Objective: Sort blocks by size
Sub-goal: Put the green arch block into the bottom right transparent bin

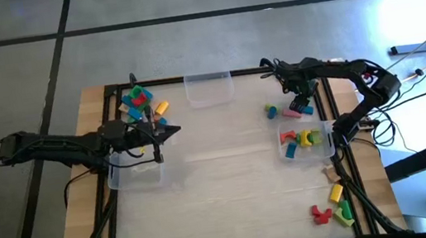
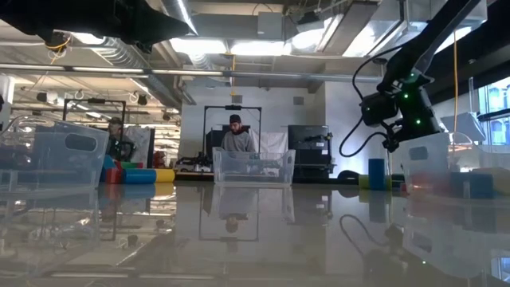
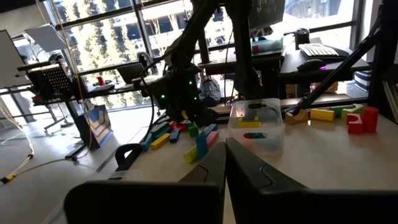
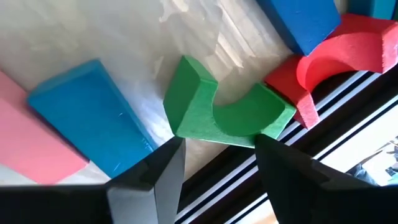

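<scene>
The right gripper (image 4: 214, 152) hangs low over a green arch block (image 4: 227, 109) on the table (image 1: 230, 183) – jaws apart, one on each side, ready to pinch it. The left gripper (image 3: 225, 163) waits by its bin (image 1: 137, 173), jaws together – other blocks (image 1: 140, 102) sit nearby

Pale wooden worktop (image 1: 232, 191) with black frame rails. Three clear bins stand on it: far middle bin (image 1: 209, 88), left bin (image 1: 136, 170), right bin (image 1: 306, 141) with blocks inside. Loose blocks (image 1: 142, 105) heaped at far left; small group (image 1: 289, 110) near right rail; more blocks (image 1: 331, 205) at near right corner.
</scene>
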